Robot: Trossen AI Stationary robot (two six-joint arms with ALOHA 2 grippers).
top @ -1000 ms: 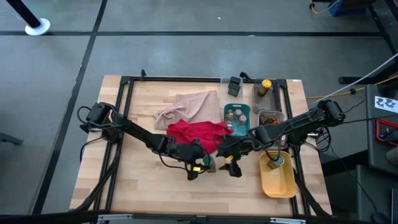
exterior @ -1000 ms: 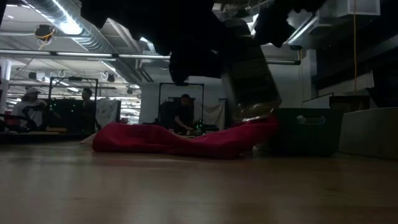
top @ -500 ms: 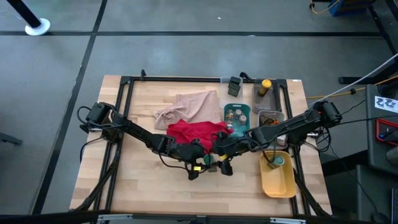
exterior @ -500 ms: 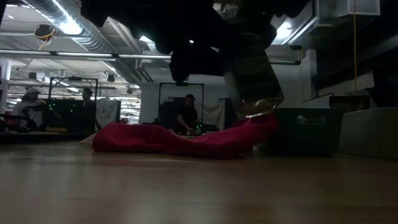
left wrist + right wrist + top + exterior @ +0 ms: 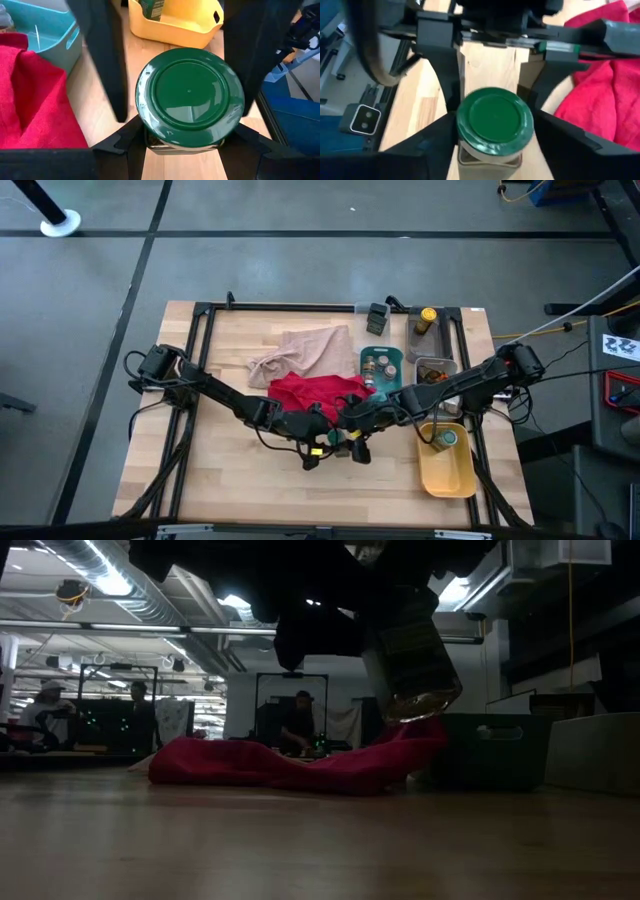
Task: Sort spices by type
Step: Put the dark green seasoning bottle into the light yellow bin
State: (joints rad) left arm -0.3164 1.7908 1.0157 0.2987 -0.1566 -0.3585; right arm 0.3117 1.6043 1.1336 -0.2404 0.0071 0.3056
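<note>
L gripper (image 5: 338, 443): near the front middle of the table (image 5: 220, 450), just in front of the red cloth (image 5: 315, 392). I see its fingers closed on the body of the green-lid jar (image 5: 189, 95), one on each side, below the lid.
R gripper (image 5: 358, 440): comes from the opposite side and meets the L one at the same jar. Fingers stand wide, one on each side of the lid. In the left wrist view I see bare wood between one finger and the lid, so it has no grip.
Jar: upright, lid on top, lifted off the table. In the low view its bottom hangs above the wood, in front of the red cloth. Brownish content shows at its bottom.
Teal tray (image 5: 381, 349): behind and to the R of the grippers, touching the red cloth; a few small jars (image 5: 378, 365) inside.
Yellow tray (image 5: 450, 472): front R of the table; one jar with greenish lid (image 5: 445, 438) in its far end.
Clear tray (image 5: 447, 362): beside the teal one; brown-orange content, I cannot tell more.
Yellow-cap bottle (image 5: 427, 315): back R, behind the clear tray.
Beige cloth (image 5: 305, 350): behind the red cloth, touching it.
</note>
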